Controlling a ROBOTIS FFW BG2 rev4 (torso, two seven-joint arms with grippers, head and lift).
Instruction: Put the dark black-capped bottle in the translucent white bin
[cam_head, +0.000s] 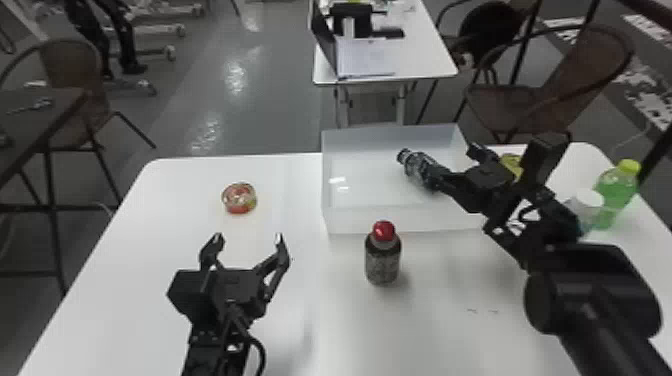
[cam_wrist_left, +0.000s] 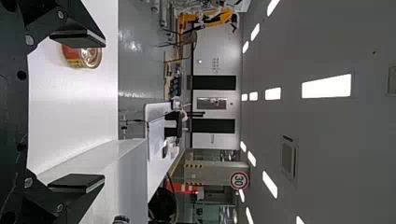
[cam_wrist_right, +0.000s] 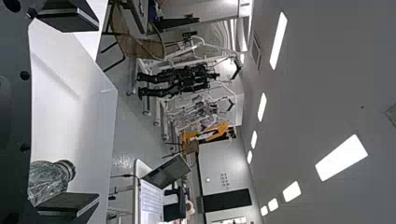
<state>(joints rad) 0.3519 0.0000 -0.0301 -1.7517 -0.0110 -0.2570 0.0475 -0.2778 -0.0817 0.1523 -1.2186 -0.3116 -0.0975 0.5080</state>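
With the black-capped bottle (cam_head: 419, 166) inside the translucent white bin (cam_head: 350, 220) and the right gripper (cam_head: 454, 162) and left gripper (cam_head: 248, 237) both open, raise the right fingers clear before retracting, to avoid dragging the bottle

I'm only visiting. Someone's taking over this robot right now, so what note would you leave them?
Left gripper: fingers open, empty, above the table.
Right gripper: fingers open, at the translucent bin.
Black-capped bottle: tilted within the bin; whether it rests on the bottom, I can't tell.
Done: bottle inside the bin's walls.
To do: probably just check it's settled, then withdraw the right arm.
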